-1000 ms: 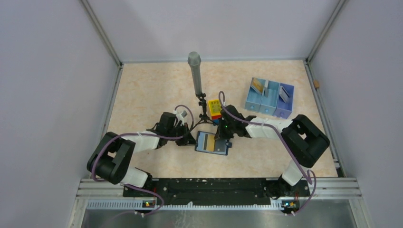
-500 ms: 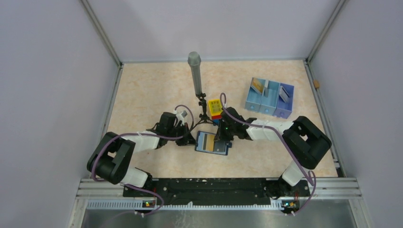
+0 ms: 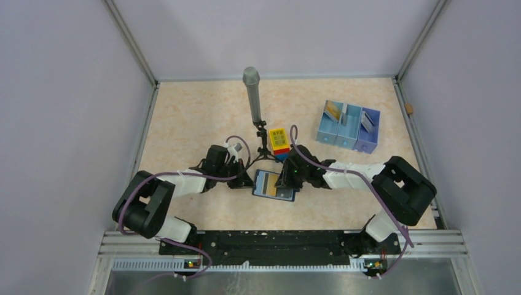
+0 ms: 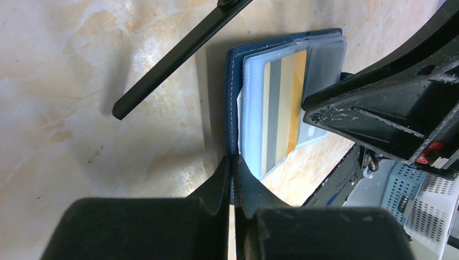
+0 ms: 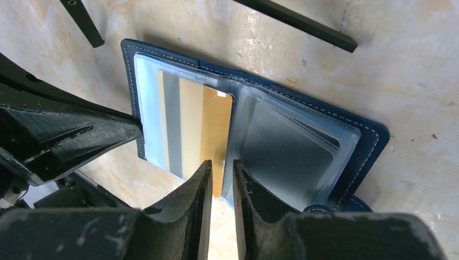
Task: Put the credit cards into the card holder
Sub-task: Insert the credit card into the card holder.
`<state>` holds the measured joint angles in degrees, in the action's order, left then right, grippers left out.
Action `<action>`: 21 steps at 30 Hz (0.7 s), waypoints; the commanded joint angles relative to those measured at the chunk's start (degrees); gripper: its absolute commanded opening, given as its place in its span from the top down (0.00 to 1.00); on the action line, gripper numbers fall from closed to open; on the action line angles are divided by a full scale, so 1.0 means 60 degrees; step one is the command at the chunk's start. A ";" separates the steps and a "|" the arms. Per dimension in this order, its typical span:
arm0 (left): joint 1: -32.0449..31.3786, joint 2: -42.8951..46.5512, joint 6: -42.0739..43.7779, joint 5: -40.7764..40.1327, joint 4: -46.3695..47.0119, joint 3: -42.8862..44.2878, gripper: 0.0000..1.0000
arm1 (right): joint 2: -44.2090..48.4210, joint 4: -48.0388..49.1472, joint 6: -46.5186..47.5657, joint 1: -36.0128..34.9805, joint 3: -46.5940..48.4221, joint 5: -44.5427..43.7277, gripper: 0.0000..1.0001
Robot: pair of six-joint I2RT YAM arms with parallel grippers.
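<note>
Rightward and toward the near edge the right arm's elbow has swung, and the right gripper (image 5: 222, 165) has parted its jaws a little, with the end of the gold-and-grey credit card (image 5: 208, 124) showing in the gap. The left gripper (image 4: 233, 160) has not shifted: it is clenched, tips against the card holder's (image 3: 273, 184) edge. That holder lies open mid-table, the card in its clear sleeve. The table (image 3: 196, 117) is beige and marbled, with pale lilac walls around it. A toy brick (image 3: 279, 140) and a grey cylinder on a tripod (image 3: 252, 92) stand behind the holder, and a blue tray (image 3: 348, 126) sits near the far right corner.
</note>
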<state>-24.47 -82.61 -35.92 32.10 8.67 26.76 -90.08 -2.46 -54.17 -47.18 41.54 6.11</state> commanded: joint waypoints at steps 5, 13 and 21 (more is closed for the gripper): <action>0.0021 0.0116 0.0030 0.0009 0.0335 -0.0094 1.00 | -0.0483 0.0319 -0.0566 -0.0337 -0.0307 -0.0098 0.78; 0.0021 0.0168 0.0012 0.0025 0.0339 -0.0110 1.00 | -0.0839 0.0690 -0.0577 -0.0655 0.0177 -0.0037 0.78; 0.0021 0.0280 -0.0027 0.0051 0.0361 -0.0124 1.00 | -0.0898 0.0910 -0.0729 -0.0931 0.0499 -0.0222 0.78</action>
<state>-24.25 -82.61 -35.90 31.75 8.62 26.59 -93.95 3.09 -57.78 -50.89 42.57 5.76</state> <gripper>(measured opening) 0.002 0.222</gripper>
